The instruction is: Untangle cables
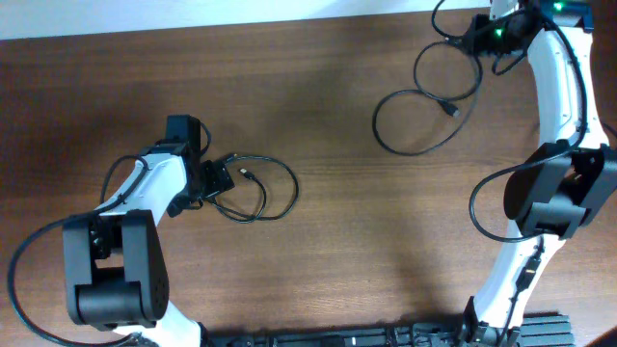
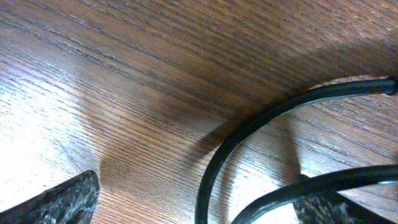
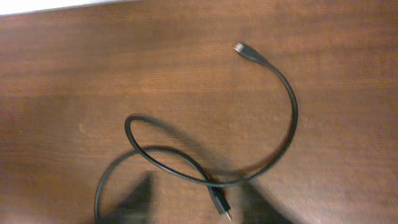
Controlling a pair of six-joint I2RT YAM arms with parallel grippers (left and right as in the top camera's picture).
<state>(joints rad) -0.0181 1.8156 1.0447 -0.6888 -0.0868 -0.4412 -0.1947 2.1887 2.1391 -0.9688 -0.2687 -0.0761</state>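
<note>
A thin black cable (image 1: 293, 183) lies in loose overlapping loops at the left of the table. My left gripper (image 1: 220, 178) is open at the loops' left end. In the left wrist view, two black strands (image 2: 214, 162) cross the gap between its spread fingers (image 2: 199, 202). A second black cable (image 1: 450, 112) lies in loops at the upper right. My right gripper (image 1: 482, 34) hovers above its far end. The right wrist view shows that cable (image 3: 292, 106) crossing itself, with one plug (image 3: 219, 202) below the gripper and another plug (image 3: 242, 50) farther off. Only two dark blurred shapes, set fairly close together, show at the bottom.
The wooden table's far edge (image 1: 289, 19) runs along the top, close to the right gripper. Thicker black wires (image 1: 482, 207) hang from the right arm, and another (image 1: 19, 280) from the left arm. A black rail (image 1: 434, 335) sits at the front edge.
</note>
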